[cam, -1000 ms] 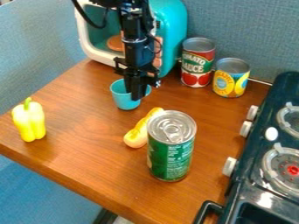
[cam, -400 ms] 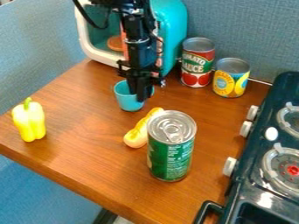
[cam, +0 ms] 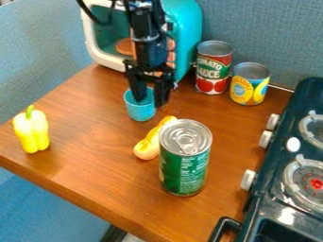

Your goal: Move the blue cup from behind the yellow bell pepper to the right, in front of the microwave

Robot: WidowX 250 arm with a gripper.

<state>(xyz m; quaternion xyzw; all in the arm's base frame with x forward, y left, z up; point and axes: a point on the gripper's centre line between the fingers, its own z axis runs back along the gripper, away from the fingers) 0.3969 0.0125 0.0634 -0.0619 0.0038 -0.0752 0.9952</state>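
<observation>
The black gripper (cam: 150,97) hangs at the upper middle of the table with its fingers spread. One finger reaches into the mouth of a small blue cup (cam: 140,110), and the other stands just outside its right side. The cup is upright. A yellow-orange, lumpy object (cam: 148,144) lies a little in front of the cup, beside a tall green can (cam: 183,165). At the far left a yellow bell pepper (cam: 31,130) with a green stem stands upright.
Behind the gripper is a teal and white toy oven (cam: 185,35). A tomato can (cam: 213,68) and a shorter yellow can (cam: 249,85) stand by the back wall. A dark toy stove (cam: 277,156) occupies the right side of the wooden table (cam: 88,151).
The gripper's fingers have opened apart, one now on each side of the cup's right wall. The cup has shifted slightly to the right and toward the camera.
</observation>
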